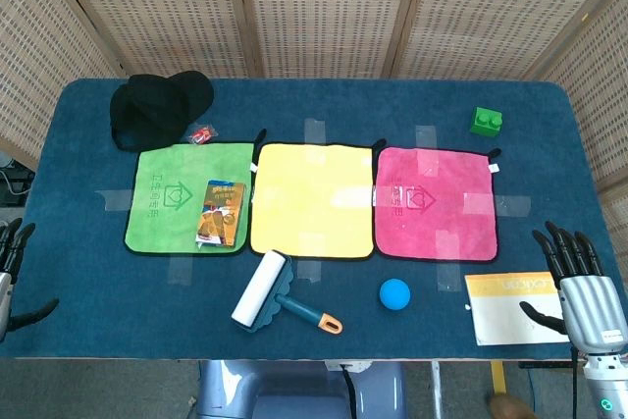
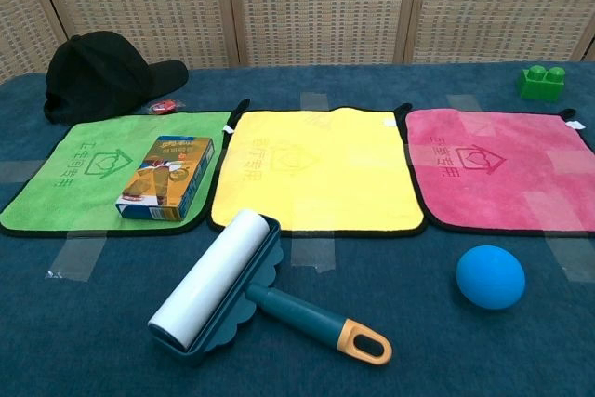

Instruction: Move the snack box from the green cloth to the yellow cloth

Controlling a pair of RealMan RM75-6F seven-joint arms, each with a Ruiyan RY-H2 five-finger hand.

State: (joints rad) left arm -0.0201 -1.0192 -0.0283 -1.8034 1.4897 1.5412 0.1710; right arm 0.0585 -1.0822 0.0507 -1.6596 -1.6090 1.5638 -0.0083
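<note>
The snack box [image 1: 220, 213] [image 2: 168, 178] lies flat on the right half of the green cloth [image 1: 162, 193] [image 2: 84, 174], close to its near right corner. The yellow cloth [image 1: 312, 198] [image 2: 316, 169] lies bare just to the right of it. My left hand [image 1: 10, 267] shows at the far left edge of the head view, fingers spread, holding nothing, well apart from the box. My right hand [image 1: 581, 291] hovers at the table's near right corner with fingers spread, holding nothing. Neither hand appears in the chest view.
A lint roller [image 1: 270, 293] [image 2: 244, 290] lies in front of the cloths. A blue ball [image 1: 394, 293] [image 2: 490, 276], pink cloth [image 1: 436, 201] [image 2: 502, 165], green brick [image 1: 487, 122] [image 2: 541, 82], black cap [image 1: 157, 107] [image 2: 98, 72], small red wrapper [image 1: 202, 133] and a yellow-white card [image 1: 515, 307] also lie around.
</note>
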